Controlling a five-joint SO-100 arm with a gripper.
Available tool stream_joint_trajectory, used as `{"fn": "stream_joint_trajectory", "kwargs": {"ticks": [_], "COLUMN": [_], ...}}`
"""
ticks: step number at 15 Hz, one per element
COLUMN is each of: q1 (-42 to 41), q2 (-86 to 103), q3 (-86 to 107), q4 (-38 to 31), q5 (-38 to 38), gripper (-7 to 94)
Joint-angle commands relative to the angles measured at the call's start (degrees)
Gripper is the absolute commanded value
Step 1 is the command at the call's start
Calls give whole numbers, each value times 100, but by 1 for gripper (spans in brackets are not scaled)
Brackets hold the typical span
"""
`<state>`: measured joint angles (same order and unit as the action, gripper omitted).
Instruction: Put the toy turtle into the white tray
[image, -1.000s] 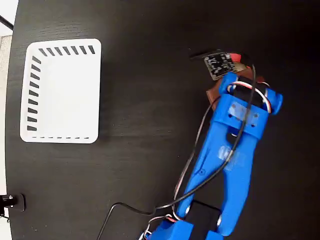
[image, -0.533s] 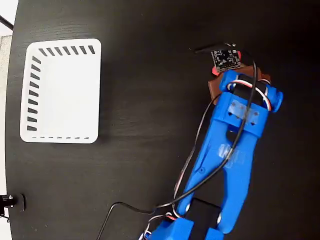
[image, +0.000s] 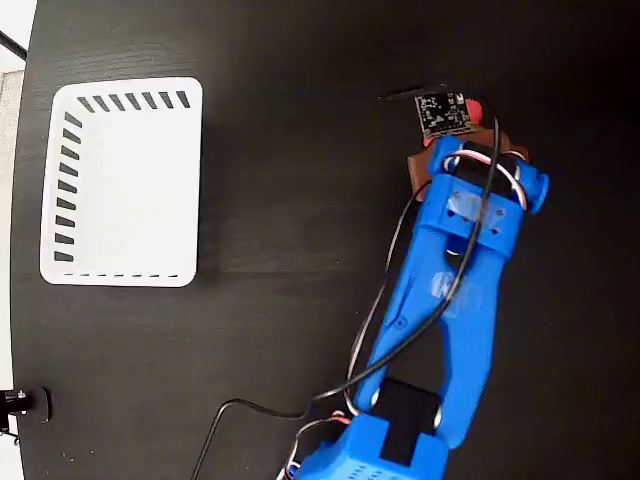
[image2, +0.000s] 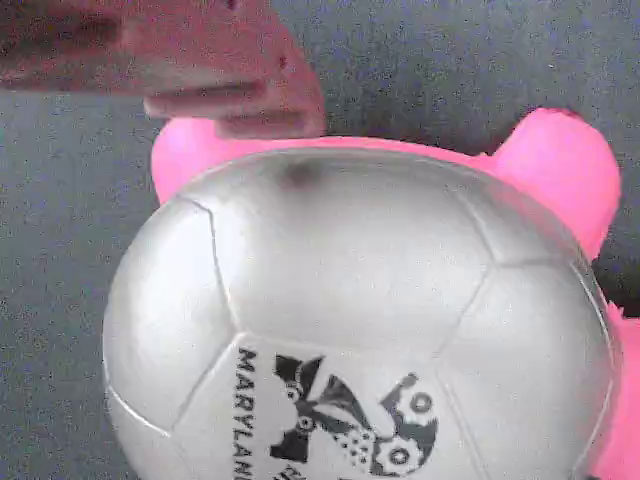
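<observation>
On my fixed view the white tray sits at the left of the black table, slotted walls along its top and left sides, and I see nothing lying in it. The blue arm reaches up from the bottom edge toward the upper right, well apart from the tray, with a black cable trailing along it. The gripper is at the arm's far end under a small circuit board, and only a sliver of red shows beside it there. My wrist view is filled by the toy turtle, its domed shell with a dark printed mark and pink limbs at the edges, resting on the table. One finger shows blurred at the top left, just above the shell; I cannot tell whether the jaws are apart or closed.
</observation>
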<state>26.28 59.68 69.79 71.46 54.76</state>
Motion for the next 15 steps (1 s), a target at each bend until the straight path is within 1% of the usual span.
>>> {"fn": "stream_joint_trajectory", "kwargs": {"ticks": [1, 12, 14, 15], "q1": [44, 105, 114, 114], "q2": [185, -255, -290, -290], "q3": [-316, -308, -316, -308], "q4": [-62, -448, -475, -510], "q5": [123, 193, 229, 229], "gripper": [61, 61, 59, 56]}}
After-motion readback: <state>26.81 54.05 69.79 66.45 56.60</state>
